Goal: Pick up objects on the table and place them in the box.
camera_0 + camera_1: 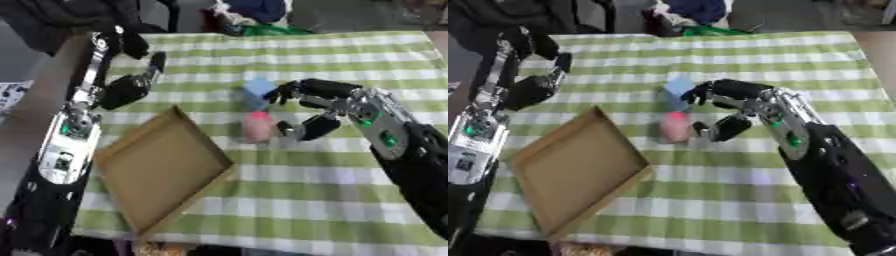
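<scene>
The bench point(350, 190) carries a shallow cardboard box point(157, 170) at about eight o'clock from the small things. The right hand point(328, 107), far nearer than the left hand point(131, 87), has its fingers spread wide around a gap. The pink object point(256, 126) stands upright at nine o'clock from the thumb, seemingly just beside it; a blue block point(259, 90) lies at twelve o'clock from it. The left hand's fingers hang relaxed.

Home-like or lab demonstration setting, not clearly either: a table under a green-and-white checked cloth point(350, 200), with bundled fabric items point(254, 12) heaped beyond its far edge.
</scene>
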Tool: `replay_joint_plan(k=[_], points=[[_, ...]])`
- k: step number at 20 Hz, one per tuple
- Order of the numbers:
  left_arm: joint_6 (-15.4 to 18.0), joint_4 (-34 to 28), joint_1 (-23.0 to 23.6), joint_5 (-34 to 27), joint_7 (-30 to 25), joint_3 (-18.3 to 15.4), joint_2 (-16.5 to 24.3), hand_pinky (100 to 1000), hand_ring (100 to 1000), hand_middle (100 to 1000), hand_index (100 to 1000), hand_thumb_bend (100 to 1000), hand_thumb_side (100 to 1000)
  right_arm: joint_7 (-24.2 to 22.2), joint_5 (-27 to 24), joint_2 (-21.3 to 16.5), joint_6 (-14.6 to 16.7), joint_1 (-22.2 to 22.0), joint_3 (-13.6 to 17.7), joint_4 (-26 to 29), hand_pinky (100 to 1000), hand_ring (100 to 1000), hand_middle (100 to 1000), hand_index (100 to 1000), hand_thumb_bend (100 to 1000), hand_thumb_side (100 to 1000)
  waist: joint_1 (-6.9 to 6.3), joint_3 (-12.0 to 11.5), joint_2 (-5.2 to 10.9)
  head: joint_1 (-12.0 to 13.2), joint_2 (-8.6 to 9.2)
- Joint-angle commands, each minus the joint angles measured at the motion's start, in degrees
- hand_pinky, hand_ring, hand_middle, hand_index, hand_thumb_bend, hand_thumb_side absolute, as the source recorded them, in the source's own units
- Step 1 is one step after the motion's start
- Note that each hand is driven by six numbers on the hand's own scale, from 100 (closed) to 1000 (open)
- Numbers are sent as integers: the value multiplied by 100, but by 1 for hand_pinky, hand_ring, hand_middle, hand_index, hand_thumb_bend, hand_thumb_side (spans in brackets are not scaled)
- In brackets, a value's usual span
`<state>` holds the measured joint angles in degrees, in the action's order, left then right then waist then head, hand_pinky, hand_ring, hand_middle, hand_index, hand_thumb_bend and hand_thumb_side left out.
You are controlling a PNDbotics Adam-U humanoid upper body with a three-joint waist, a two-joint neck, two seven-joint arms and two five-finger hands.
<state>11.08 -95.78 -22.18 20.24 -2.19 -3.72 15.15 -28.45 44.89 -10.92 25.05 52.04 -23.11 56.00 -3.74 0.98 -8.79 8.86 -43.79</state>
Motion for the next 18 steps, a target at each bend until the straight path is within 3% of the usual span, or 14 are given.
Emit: replay_joint_plan(k=[1, 15, 18], points=[[8, -63, -86, -36, -21, -9, 61, 581, 560, 517, 744, 312, 319, 37, 102, 36, 80, 151, 27, 21, 842, 794, 816, 947, 100, 332, 3, -16, 79, -11, -17], [7, -72, -86, -51, -16, -13, 50, 581, 559, 515, 744, 310, 319, 51, 258, 183, 279, 86, -120, 89, 842, 795, 815, 907, 100, 334, 3, -15, 42, -9, -31], [6, -72, -85, -53, -16, -14, 52, 581, 559, 515, 744, 310, 320, 36, 272, 212, 310, 67, -153, 109, 842, 795, 814, 860, 100, 326, 2, -21, 40, -14, -32]])
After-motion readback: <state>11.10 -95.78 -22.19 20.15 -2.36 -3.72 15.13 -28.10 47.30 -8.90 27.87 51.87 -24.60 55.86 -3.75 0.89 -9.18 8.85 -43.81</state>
